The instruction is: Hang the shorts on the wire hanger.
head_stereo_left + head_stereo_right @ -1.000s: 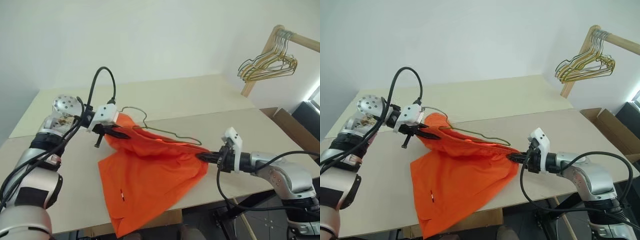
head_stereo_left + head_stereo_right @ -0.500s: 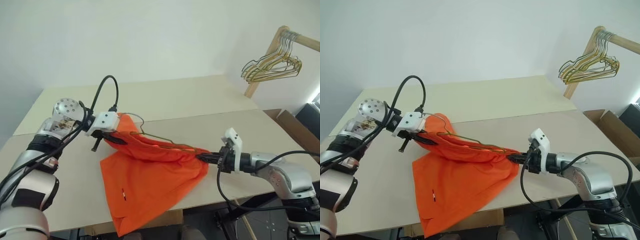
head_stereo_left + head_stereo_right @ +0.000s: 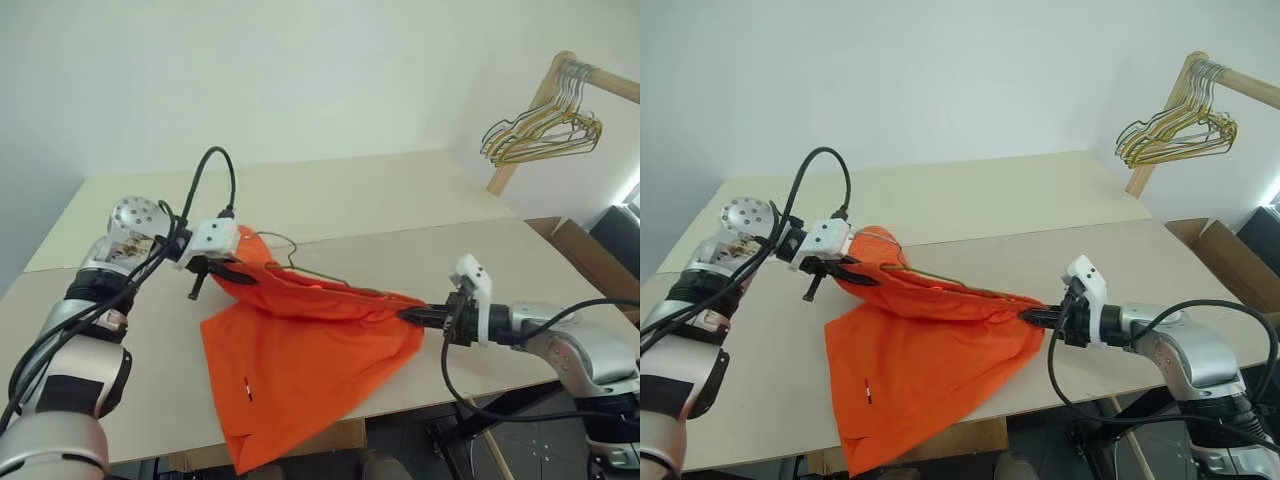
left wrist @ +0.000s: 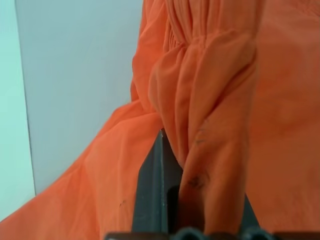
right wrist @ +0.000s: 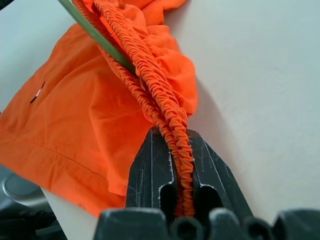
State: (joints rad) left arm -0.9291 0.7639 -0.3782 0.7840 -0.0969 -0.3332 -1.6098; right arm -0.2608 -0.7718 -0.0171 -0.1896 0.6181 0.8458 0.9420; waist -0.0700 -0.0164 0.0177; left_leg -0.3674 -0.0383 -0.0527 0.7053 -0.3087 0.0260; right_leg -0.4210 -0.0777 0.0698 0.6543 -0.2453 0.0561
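Left eye view, shorts: bright orange thin fabric shorts, waistband pulled into a taut ridge held up above the bench, legs spilling down over the bench's near edge.
Left eye view, long axis: the waistband runs from the left tool, toward the bench's far left, to the right tool close to the near edge.
Left eye view, hanger: the thin dark wire hanger lies along the waistband, curved hook rising at the left-tool end, wire threaded into the fabric.
Left eye view, surroundings: pale matte bench top; a bunch of gold and green wire hangers on a wooden rail off past the far right corner; a cardboard box beyond the right edge.
Right eye view, mark: a small white mark on the draped leg panel close to the near edge.
Left wrist view, left tool: black fingers pressed together, clamped on a soft bunched fold of orange cloth, creased and gathered.
Right wrist view, right tool: scratched black fingers clamped on the ruffled elastic waistband, a tight rope of pleats running away from the wrist.
Right wrist view, wire: olive-green hanger wire slips in alongside the gathered band; cloth below lies smooth with a stitched hem.
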